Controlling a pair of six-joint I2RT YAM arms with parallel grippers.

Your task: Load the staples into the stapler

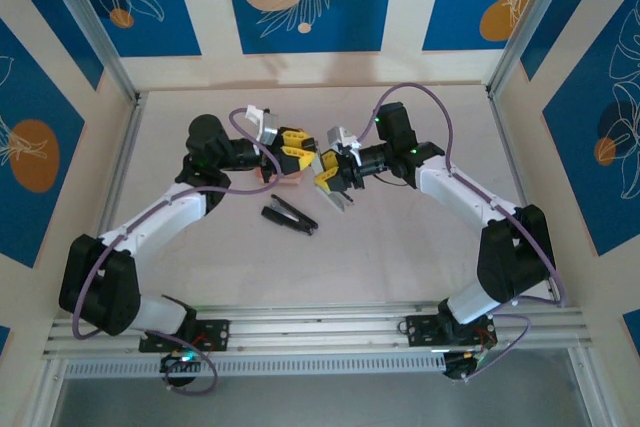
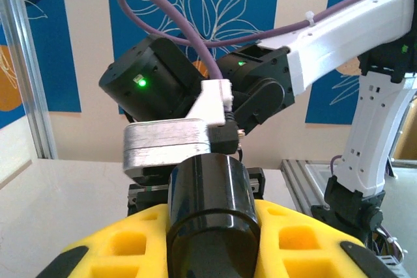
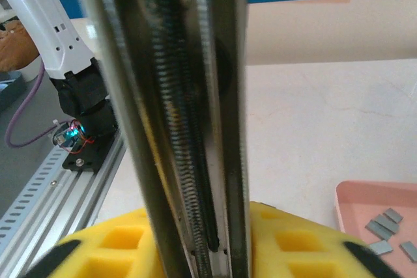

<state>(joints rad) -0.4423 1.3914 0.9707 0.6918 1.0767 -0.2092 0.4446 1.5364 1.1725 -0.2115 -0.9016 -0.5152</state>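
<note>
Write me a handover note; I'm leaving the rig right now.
Left tool shut on a black glossy part.
Right tool shut on the stapler's metal magazine, spring showing.
Staples loose in the pink tray.
A black hinged item lies on the table.
Done: magazine exposed; no strip seen in it.
Left: pick a strip, seat it, close the stapler.

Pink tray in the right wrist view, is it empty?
No, several grey staple strips lie in the pink tray.

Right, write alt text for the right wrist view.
A stapler's open metal rail, spring showing, runs top to bottom close to the camera between yellow fingers. Lower right, a pink tray holds small grey staples on a pale table.
</note>
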